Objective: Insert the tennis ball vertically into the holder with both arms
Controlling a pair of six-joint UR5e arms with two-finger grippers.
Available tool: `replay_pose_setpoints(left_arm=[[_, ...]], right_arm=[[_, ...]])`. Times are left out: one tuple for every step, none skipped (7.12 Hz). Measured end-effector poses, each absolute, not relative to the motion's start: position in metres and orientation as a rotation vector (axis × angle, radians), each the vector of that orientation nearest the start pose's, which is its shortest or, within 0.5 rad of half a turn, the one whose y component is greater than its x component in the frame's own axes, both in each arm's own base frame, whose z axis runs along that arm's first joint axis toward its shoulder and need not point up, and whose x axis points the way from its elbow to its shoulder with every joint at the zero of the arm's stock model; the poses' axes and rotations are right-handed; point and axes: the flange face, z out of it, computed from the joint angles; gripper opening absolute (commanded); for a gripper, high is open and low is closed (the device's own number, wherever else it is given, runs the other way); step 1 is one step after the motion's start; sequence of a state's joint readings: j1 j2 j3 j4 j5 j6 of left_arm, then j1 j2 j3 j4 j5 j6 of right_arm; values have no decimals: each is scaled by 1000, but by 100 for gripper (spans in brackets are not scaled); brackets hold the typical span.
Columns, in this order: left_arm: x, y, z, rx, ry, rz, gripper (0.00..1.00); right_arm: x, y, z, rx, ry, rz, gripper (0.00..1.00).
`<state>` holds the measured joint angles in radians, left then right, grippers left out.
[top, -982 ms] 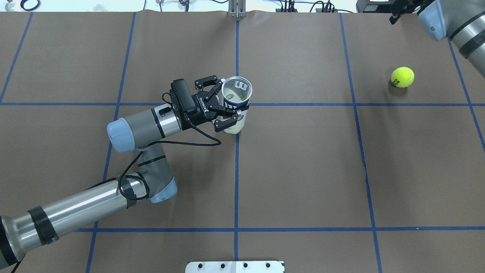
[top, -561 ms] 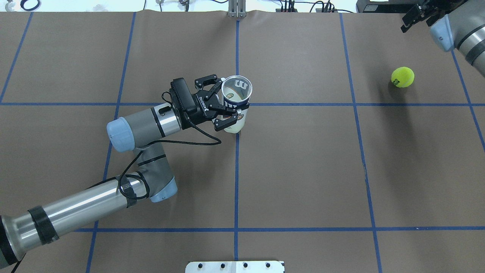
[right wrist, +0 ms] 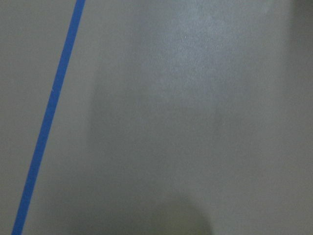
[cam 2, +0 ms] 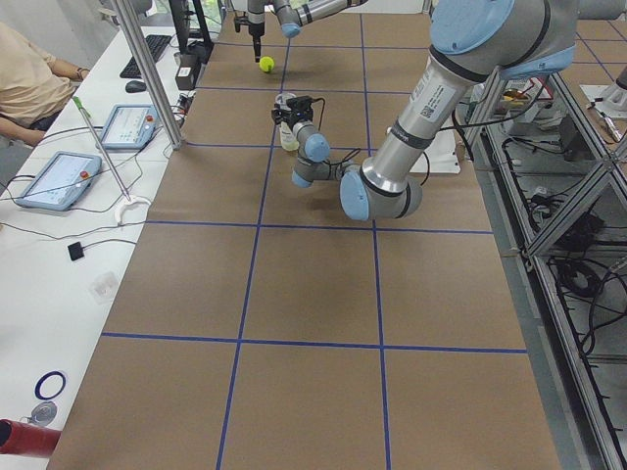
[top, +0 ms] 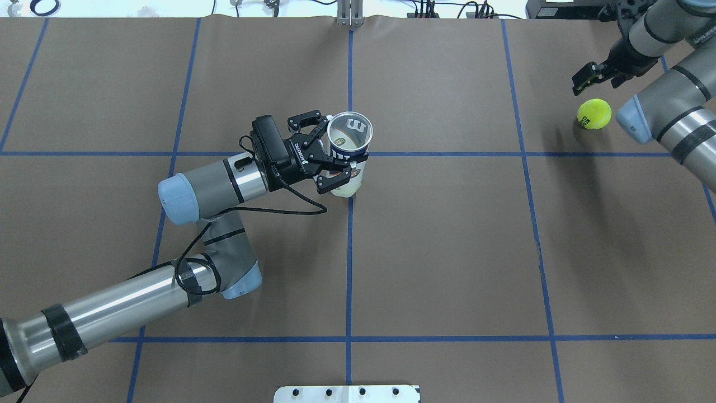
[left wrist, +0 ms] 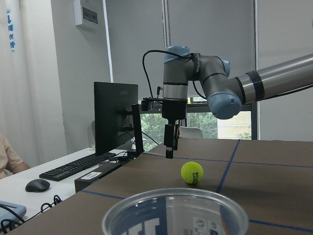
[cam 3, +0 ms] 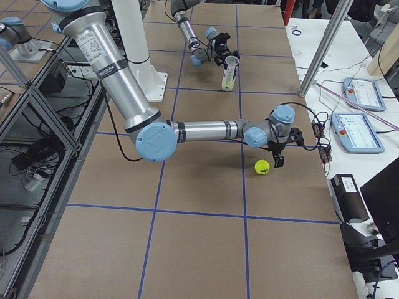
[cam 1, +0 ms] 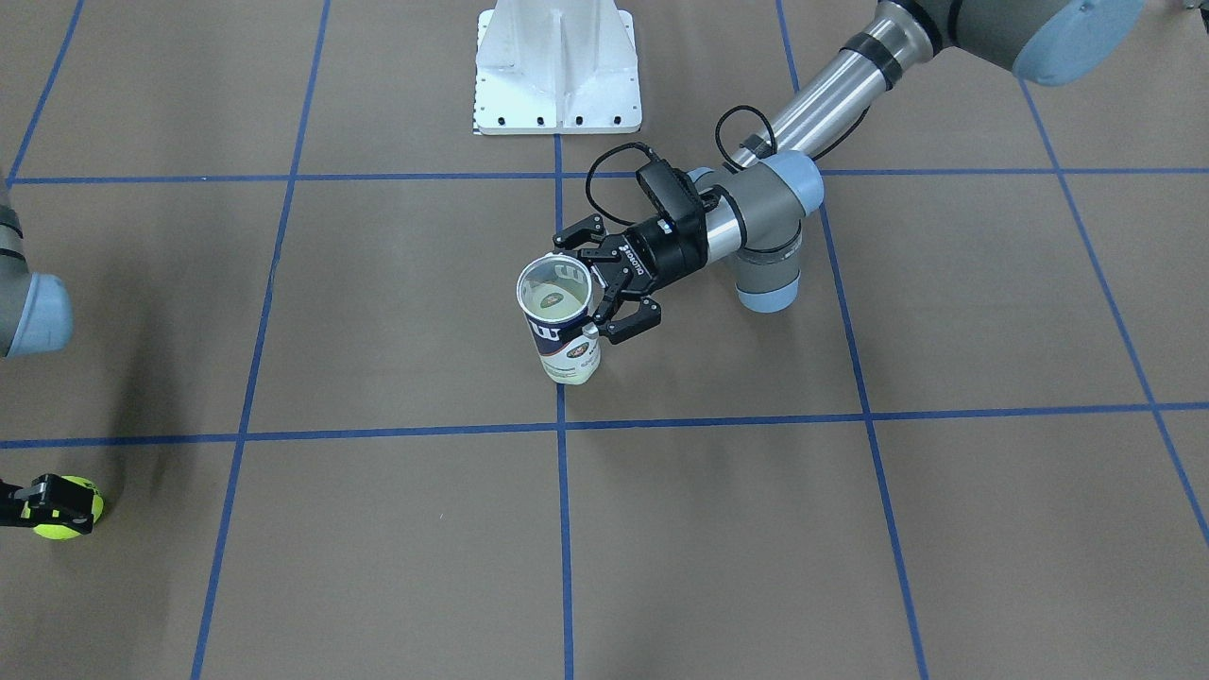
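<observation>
The holder (top: pixel 349 146), a clear can with a navy and white label, is held upright and open-topped above the table's middle; it also shows in the front view (cam 1: pixel 559 321). My left gripper (top: pixel 334 154) is shut on the holder from its left side, one finger (top: pixel 335 182) across the can's front. The left wrist view shows the holder's rim (left wrist: pixel 176 210) just below the camera. The yellow-green tennis ball (top: pixel 594 113) lies on the table at the far right. My right gripper (top: pixel 597 84) points down, open, just above and beside the ball (left wrist: pixel 192 172), not touching it.
The white pedestal base (cam 1: pixel 557 66) stands at the robot's side of the table. Blue tape lines grid the brown table cover (top: pixel 447 252). A monitor (left wrist: pixel 115 117) and keyboard stand past the table's end near the ball. A seated person (cam 2: pixel 29 78) and tablets are beside the table.
My right arm has swung in from the far right corner and come down beside the ball. My left gripper and the holder have not moved.
</observation>
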<state>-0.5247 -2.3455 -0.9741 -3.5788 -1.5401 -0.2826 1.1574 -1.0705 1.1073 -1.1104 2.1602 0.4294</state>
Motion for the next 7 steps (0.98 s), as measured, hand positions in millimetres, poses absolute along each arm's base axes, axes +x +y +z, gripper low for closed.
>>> replay_pose_setpoints(left_arm=[[544, -472, 258, 1753, 1352, 395, 81], [544, -472, 258, 1753, 1352, 395, 81], [544, -472, 258, 1753, 1352, 394, 81], [544, -472, 258, 1752, 1353, 393, 84], [544, -472, 258, 1751, 1354, 393, 89], [543, -473, 258, 1751, 1354, 391, 97], [542, -473, 259, 1750, 1352, 390, 99]], right_arm=[[-223, -683, 555, 207, -701, -136, 99], [-228, -677, 562, 210, -679, -143, 99], [-234, -672, 567, 211, -660, -150, 99], [-238, -670, 570, 211, -649, -155, 99], [-239, -668, 572, 210, -645, -156, 99], [-239, -667, 572, 211, -644, -157, 99], [-240, -667, 571, 213, -645, -157, 99]])
